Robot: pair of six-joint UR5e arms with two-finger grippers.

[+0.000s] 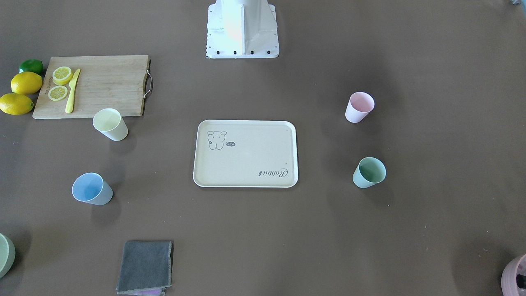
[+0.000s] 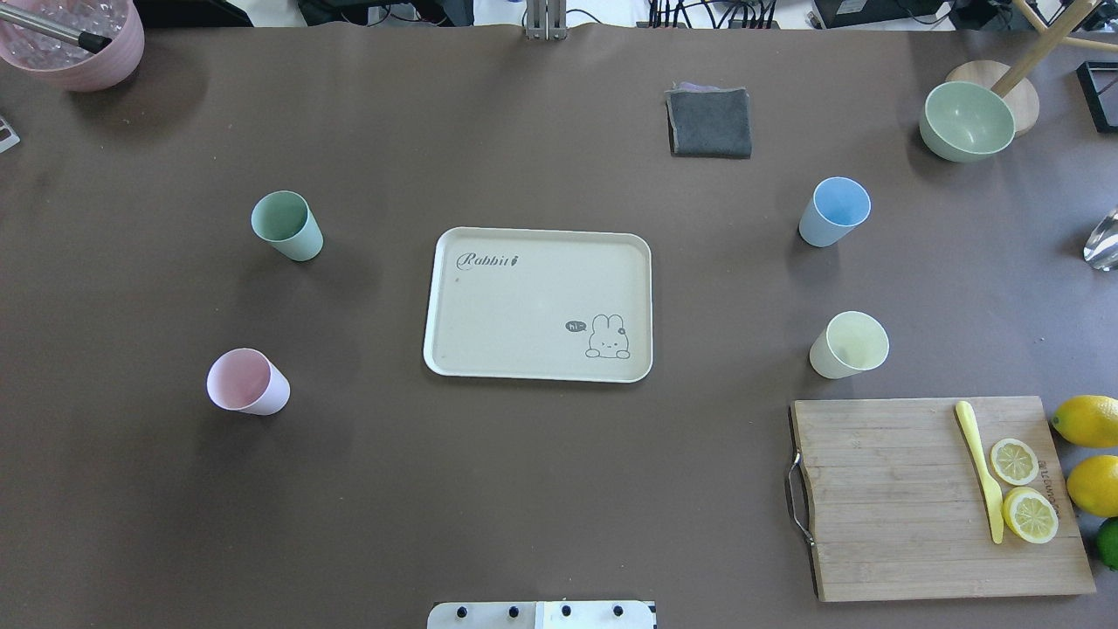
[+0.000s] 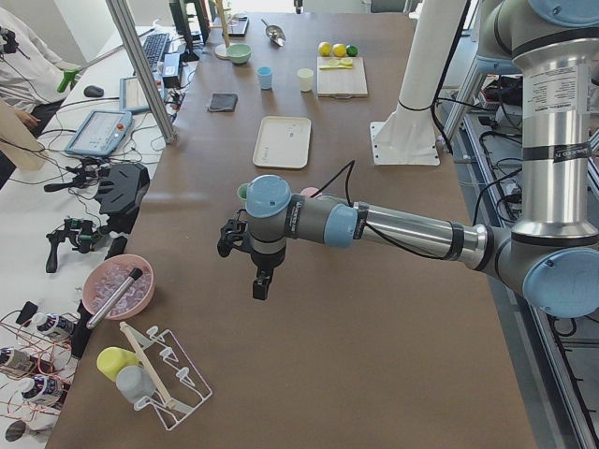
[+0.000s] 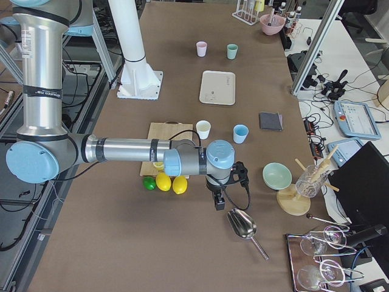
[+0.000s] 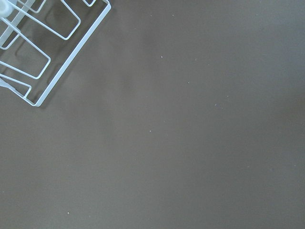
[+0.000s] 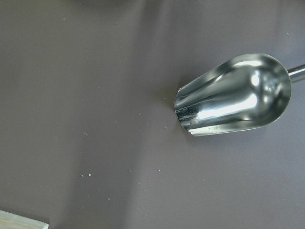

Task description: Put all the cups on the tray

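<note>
Well, the four cups [image 2: 286,225] ring the tray [image 2: 524,297] mid-bench, well apart from my left fingers [image 3: 263,285] and right fingers [image 4: 219,201] at the bench's ends; their opening I cannot tell.

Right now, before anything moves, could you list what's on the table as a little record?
Tray: cream tray, mid-table, nothing on it
Robot's left side: mint green cup, pink cup
Robot's right side: light blue cup, pale yellow cup
Cups on tray: none
Grippers: left gripper, right gripper, out at table ends; open or shut unclear

Cups [image 2: 287,225] stand well apart (tray [image 2: 524,301] between).
</note>
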